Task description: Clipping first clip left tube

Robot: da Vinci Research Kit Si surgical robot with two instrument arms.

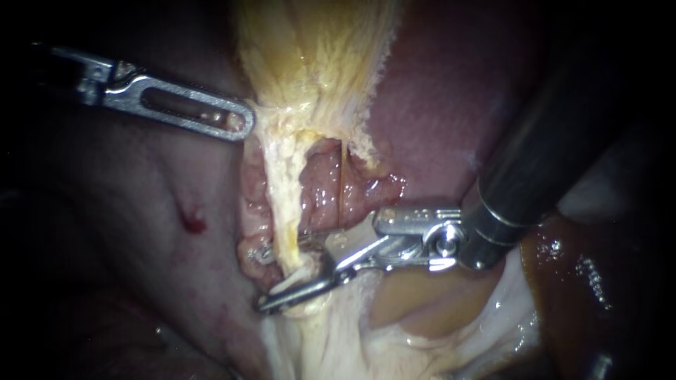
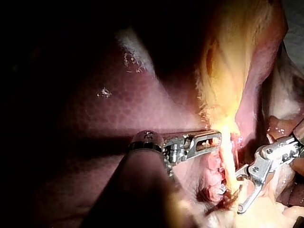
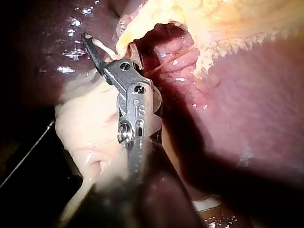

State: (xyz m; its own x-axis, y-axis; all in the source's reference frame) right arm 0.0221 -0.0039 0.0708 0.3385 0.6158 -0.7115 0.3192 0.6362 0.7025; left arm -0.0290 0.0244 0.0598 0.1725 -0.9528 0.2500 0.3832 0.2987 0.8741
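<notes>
The left tube (image 1: 284, 204) is a pale, frayed strand running down from the yellow gallbladder (image 1: 317, 56). A thinner right tube (image 1: 343, 184) runs beside it. My right instrument (image 1: 258, 280) comes in from the upper right, its jaws open astride the lower end of the left tube, one on each side. A white clip (image 1: 294, 280) shows between them at the tube. In the left wrist view my right instrument (image 2: 232, 199) straddles the same strand. My left instrument (image 1: 243, 125) has slotted jaws shut on the gallbladder's edge and holds it taut; the left wrist view shows my left instrument (image 2: 216, 138) at the yellow tissue.
Dark red liver (image 1: 436, 105) lies behind and to the right of the gallbladder, with more liver (image 1: 141, 211) at left bearing a small red spot (image 1: 193, 224). Pale fatty tissue (image 1: 338, 338) spreads below the jaws. Pink raw tissue (image 1: 320, 190) lies between the tubes.
</notes>
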